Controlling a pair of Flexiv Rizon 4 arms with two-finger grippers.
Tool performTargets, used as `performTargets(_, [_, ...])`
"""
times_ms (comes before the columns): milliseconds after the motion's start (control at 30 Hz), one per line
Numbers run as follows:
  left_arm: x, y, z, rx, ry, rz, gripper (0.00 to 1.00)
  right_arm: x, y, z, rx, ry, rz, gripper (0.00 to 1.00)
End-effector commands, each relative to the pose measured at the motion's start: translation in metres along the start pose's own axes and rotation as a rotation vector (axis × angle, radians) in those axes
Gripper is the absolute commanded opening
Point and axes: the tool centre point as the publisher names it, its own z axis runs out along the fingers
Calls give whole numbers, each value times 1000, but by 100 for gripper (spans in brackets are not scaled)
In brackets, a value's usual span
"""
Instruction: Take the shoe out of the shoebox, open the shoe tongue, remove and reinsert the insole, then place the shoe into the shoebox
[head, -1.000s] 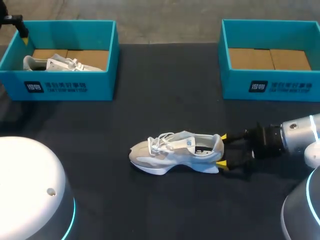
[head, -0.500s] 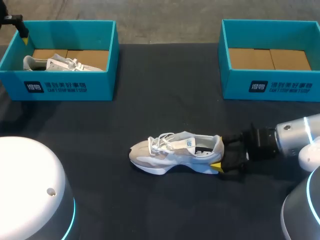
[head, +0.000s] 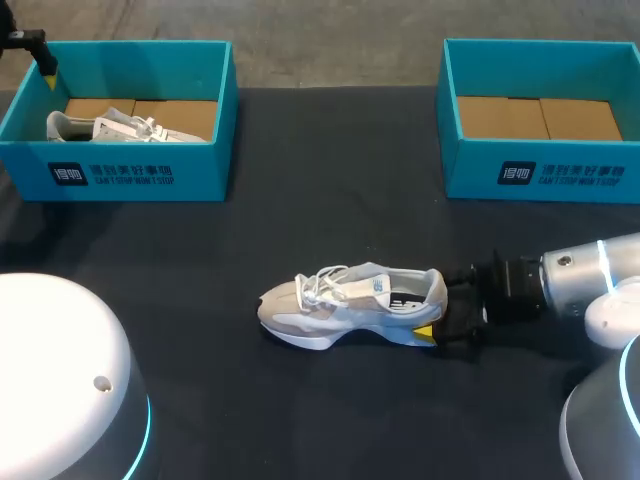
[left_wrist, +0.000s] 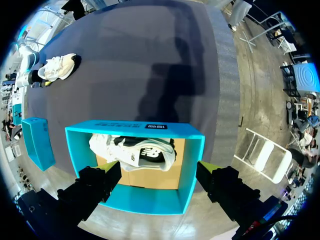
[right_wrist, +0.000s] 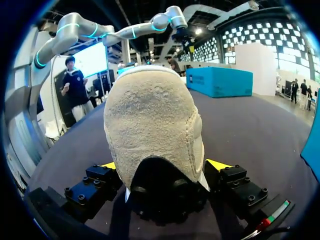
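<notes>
The right pincer (right_wrist: 162, 165) is being held wide open, low over the desk (head: 330, 180). The heel of the shoe (head: 345, 305) is being flanked by its two yellow-tipped fingers, one close on each side, and nothing is being gripped. The pale shoe is resting upright on its sole near the middle of the black desk, with its toe pointing away from the right arm and its laces lying loose over the front. Well beyond it, at the far right of the desk, the cardboard floor of the open teal right shoebox (head: 540, 175) is being shown. At the far left, the left pincer (left_wrist: 157, 169) is also being held spread open with nothing in it. It is being kept above the left shoebox (head: 130, 175), in which a second shoe (left_wrist: 135, 152) is lying on its side.
</notes>
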Motion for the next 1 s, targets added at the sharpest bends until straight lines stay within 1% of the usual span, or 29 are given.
performTargets(33, [0,-1,-1,-2,2,0,100,-2,-1,7,-10,-3,-8,100])
performTargets(467, [0,-1,-1,-2,2,0,100,-3,5,15,-31,-2,-63,100])
performTargets(600, [0,-1,-1,-2,2,0,100,-4,5,15,-32,-1,-68,100])
performTargets(667, [0,-1,-1,-2,2,0,100,-4,5,16,-46,2,-77,100])
performTargets(833, [0,-1,-1,-2,2,0,100,-6,7,19,-44,13,-87,100])
performTargets(1000, [0,-1,-1,-2,2,0,100,-5,6,21,-49,24,-82,100])
